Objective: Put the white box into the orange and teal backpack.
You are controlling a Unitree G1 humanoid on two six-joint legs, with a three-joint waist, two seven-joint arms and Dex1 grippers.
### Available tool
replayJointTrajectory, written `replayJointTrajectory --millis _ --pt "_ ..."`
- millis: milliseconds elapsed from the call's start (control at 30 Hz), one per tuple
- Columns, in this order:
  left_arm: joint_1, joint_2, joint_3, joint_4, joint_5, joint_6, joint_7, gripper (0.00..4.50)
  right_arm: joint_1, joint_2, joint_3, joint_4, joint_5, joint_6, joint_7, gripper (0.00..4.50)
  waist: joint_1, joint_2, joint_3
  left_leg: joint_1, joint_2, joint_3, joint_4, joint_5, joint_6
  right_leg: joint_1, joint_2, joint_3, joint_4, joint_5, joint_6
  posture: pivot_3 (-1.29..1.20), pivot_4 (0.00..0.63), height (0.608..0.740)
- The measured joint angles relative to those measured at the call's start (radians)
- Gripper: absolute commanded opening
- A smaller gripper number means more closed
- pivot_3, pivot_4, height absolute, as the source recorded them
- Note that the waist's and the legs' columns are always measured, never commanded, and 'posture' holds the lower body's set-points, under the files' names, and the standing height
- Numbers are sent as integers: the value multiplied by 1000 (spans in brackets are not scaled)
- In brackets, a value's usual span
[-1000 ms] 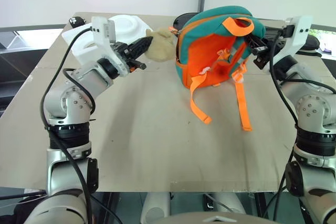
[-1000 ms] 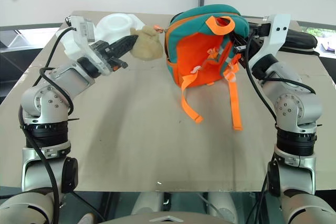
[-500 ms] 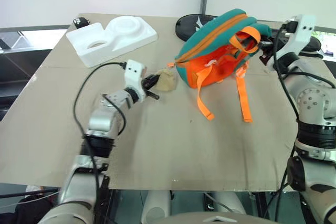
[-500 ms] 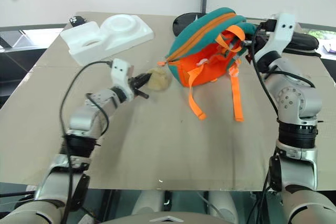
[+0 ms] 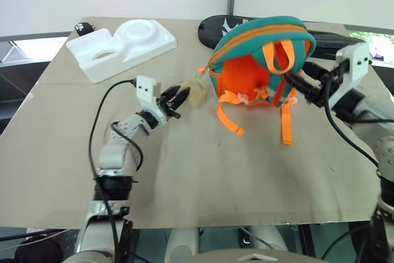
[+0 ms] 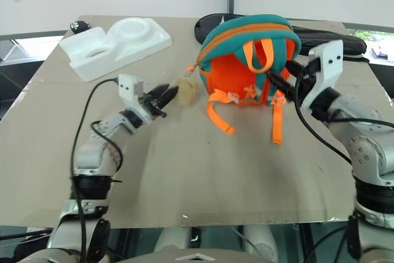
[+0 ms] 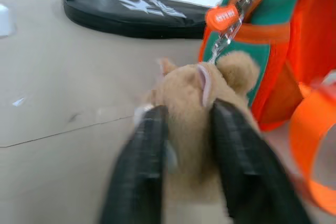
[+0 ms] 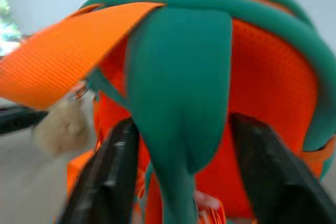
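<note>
Just one backpack, two claws

Backpack matt cloth, woven straps; charm fuzzy plush; table matt, board-like.

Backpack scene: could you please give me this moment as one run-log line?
backpack: standing on table | left gripper: open, astride plush charm | right gripper: open, astride teal strap
</note>
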Motion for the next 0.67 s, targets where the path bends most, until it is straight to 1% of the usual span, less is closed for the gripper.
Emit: replayJointTrajectory --millis 33,67,100,133,167,233,333,400,533,667 --pt "15 8 16 -35 -16 30 -6 3481 28 -21 -7 -13 5 -1 35 4393 3 0 0 -1 0 -1 1 0 0 0 0 0 0 0 0 0 150 740" --pt "58 19 29 -101 -48 61 -15 3985 91 -68 -26 -39 16 -1 82 4500 6 0 0 -1 0 -1 1 0 0 0 0 -1 0 0 0 0 150 740" --pt "84 29 37 -132 -64 78 -21 4332 126 -85 -40 -49 17 -3 109 4500 7 0 0 0 0 -1 1 0 0 1 0 -1 0 0 0 0 150 740" --pt "144 56 48 -195 -91 109 -38 4475 200 -119 -77 -64 15 -19 162 4500 7 0 0 0 0 -1 1 0 0 1 -1 -1 -1 0 0 0 150 740" --pt "228 93 72 -265 -121 139 -63 4475 294 -148 -127 -75 10 -36 221 4500 5 -1 0 0 0 0 1 0 0 1 -1 0 -1 0 0 0 150 740" --pt "371 151 115 -341 -150 169 -113 4475 425 -164 -224 -75 -7 -78 311 4500 0 0 0 1 0 0 -1 0 0 0 0 0 -1 -1 0 0 150 740" --pt "445 173 141 -386 -162 168 -157 4475 493 -163 -262 -78 -29 -139 371 4500 0 0 0 2 0 -1 0 0 0 1 1 0 0 -3 -4 0 150 740" --pt "522 204 182 -414 -157 152 -188 4475 573 -154 -281 -70 -81 -211 412 4500 1 -1 -1 5 1 -1 1 0 0 2 1 0 0 -3 -4 0 150 740" --pt "602 252 242 -417 -151 151 -205 4475 656 -123 -297 4 -159 -305 447 4500 2 -2 -1 8 1 1 2 0 -1 4 -1 2 0 -3 -4 0 150 740" --pt "611 261 279 -416 -162 162 -224 4475 673 -123 -299 71 -218 -385 491 4500 2 -2 -1 10 1 1 1 0 0 4 -1 4 0 -3 -4 0 150 740"
